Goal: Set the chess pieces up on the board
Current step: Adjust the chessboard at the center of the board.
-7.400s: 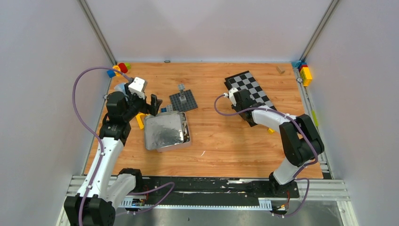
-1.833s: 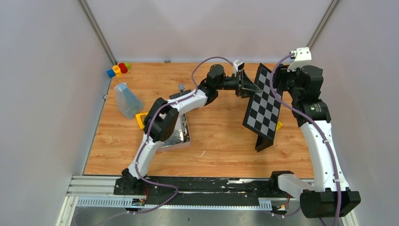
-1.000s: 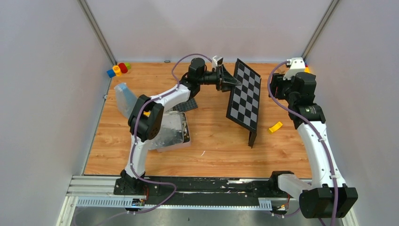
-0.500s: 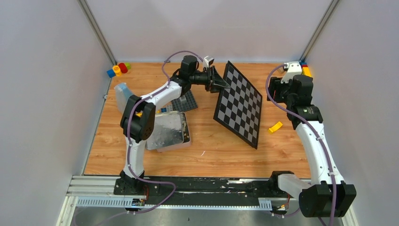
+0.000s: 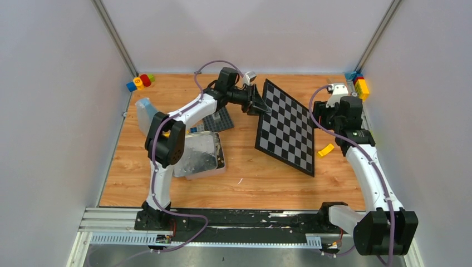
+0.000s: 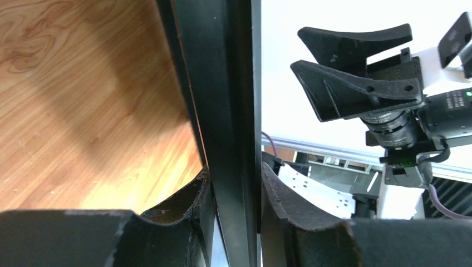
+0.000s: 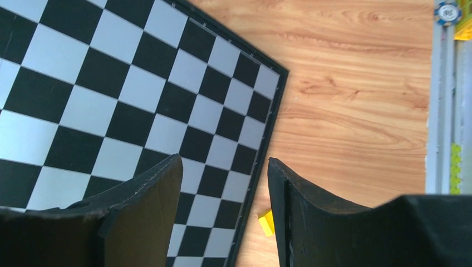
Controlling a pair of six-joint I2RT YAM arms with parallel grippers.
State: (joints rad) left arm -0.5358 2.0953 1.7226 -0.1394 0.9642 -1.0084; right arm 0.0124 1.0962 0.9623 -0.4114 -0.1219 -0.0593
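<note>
At the far middle of the wooden table (image 5: 261, 183), we see the left gripper (image 5: 260, 105) clamped on the black border of the chessboard (image 5: 286, 130), its fingers (image 6: 183, 199) pinching the thin edge from both faces. We judge that the board hangs tilted, with the held far-left edge up and the near-right corner low by the table, though we cannot tell whether that corner touches. From the left gripper the board spreads rightward and toward the arms' bases. Being square, it has no long axis, so the held edge would serve as the hinge for laying it flat. The right gripper (image 7: 224, 162) hovers over the opposite right side, fingers apart and nothing between them (a yellow brick (image 5: 325, 150) lies on the wood just beside that edge). The board looks like a thin, stiff, smooth sheet of black and silvery-white checks. No chess pieces stand on it, and we cannot make any out for sure elsewhere.
</note>
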